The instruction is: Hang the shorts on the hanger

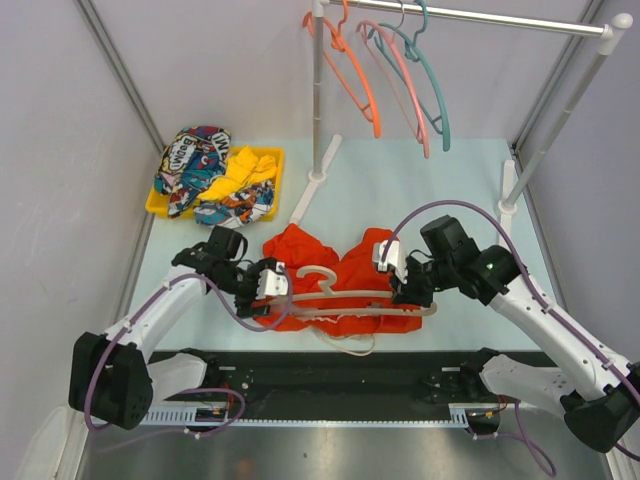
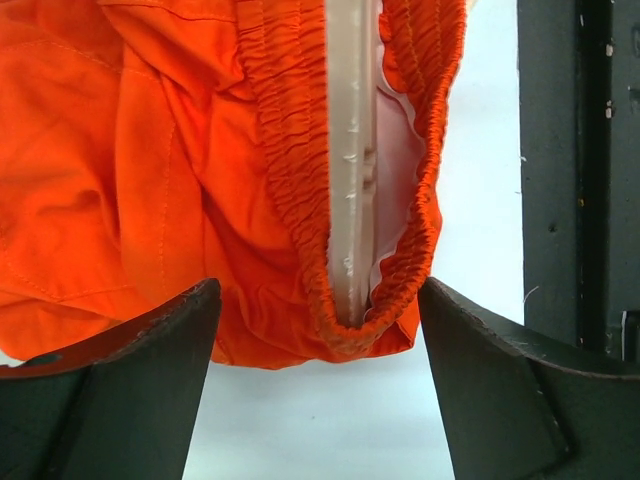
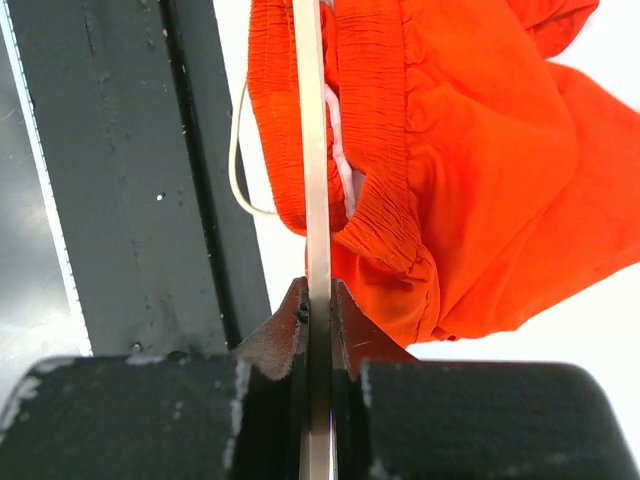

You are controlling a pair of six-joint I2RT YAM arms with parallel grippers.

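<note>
The shorts [image 1: 345, 272] lie spread on the pale surface [image 1: 450, 190], near its front edge, between the 2 arms. The hanger [image 1: 322, 280] is held up at its right end by the right claw, with its hook pointing away from the arm bases and its lower bar along the waistband.

In the left wrist view, one end of the hanger sits inside the gathered elastic waistband. The left claw [image 2: 320, 400] is spread wide here, with 1 finger on each side of this corner of the shorts, and it has hold of nothing.

The right claw [image 3: 318, 320] is closed tight on the other end of the hanger, and the thin beige bar runs straight out from between its 2 fingers. A cream drawstring cord [image 3: 236, 170] hangs beside the waistband there.

At the far left of the surface, a yellow tray [image 1: 272, 158] holds a comic-print garment [image 1: 190, 155] and a yellow garment [image 1: 238, 168]. At the back, 3 hangers, orange [image 1: 352, 75], pink [image 1: 405, 85] and teal [image 1: 436, 95], hang on a rail [image 1: 500, 18].
</note>
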